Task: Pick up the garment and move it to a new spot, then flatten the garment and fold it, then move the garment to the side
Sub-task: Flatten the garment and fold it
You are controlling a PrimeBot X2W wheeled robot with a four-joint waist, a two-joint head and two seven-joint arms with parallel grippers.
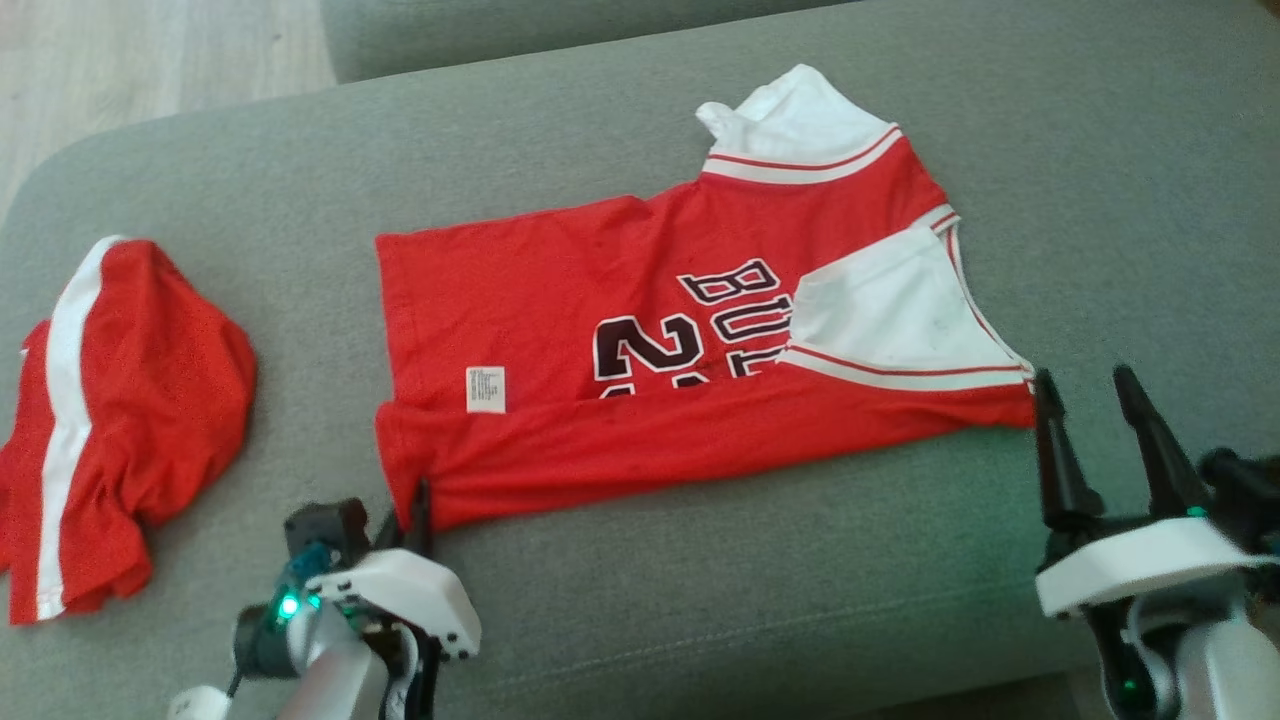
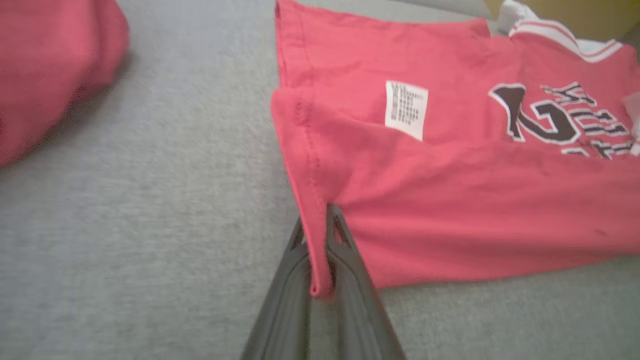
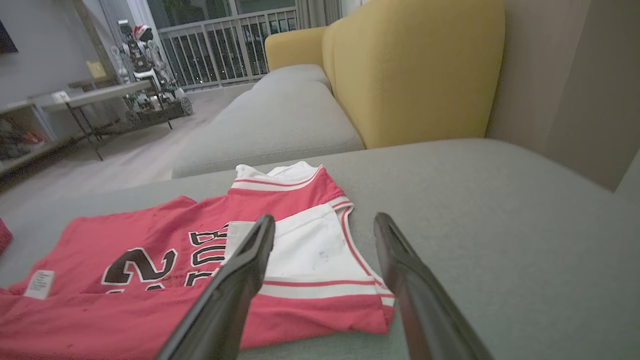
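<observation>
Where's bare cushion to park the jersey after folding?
Widest: the cushion right of the jersey. Also the strip between the shorts and the jersey, and the front edge between the left gripper and the right gripper. Crowded: far left, under the shorts.

We faced a grey sofa in a living room.
We saw a grey upholstered seat backed by a yellow backrest, with a beige wall beside it. Beyond it we made out pale wood floor, a thin-legged table and a white railing below tall windows.
</observation>
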